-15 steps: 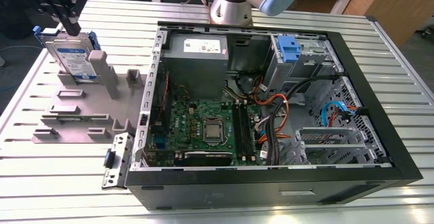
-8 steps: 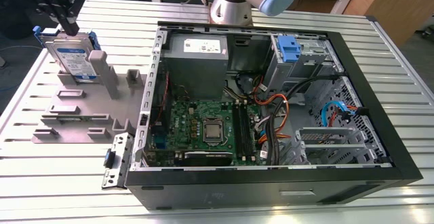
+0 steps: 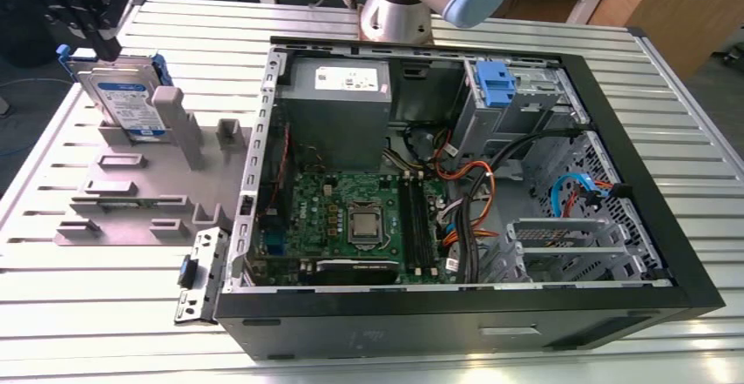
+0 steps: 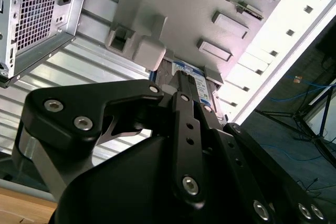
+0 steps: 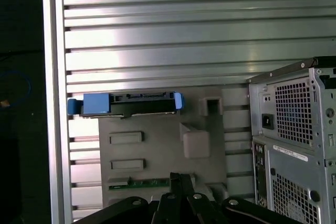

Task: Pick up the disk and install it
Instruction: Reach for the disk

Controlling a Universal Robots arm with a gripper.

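- The ribbed metal bench (image 3: 651, 79) is carrying an open computer case (image 3: 688, 266). Its power supply (image 3: 337, 110) is wearing a white sticker (image 3: 347, 77), print too small to read.
- At the case's 9 o'clock in the exterior view, a grey fixture (image 3: 128, 201) is lying flat.
- The disk (image 3: 117, 84) is standing on edge at the fixture's 12 o'clock, its white-and-blue label (image 3: 135, 112) illegible.
- The gripper (image 3: 103, 46) is hovering just above the disk, at its 11 o'clock, clenched on nothing.
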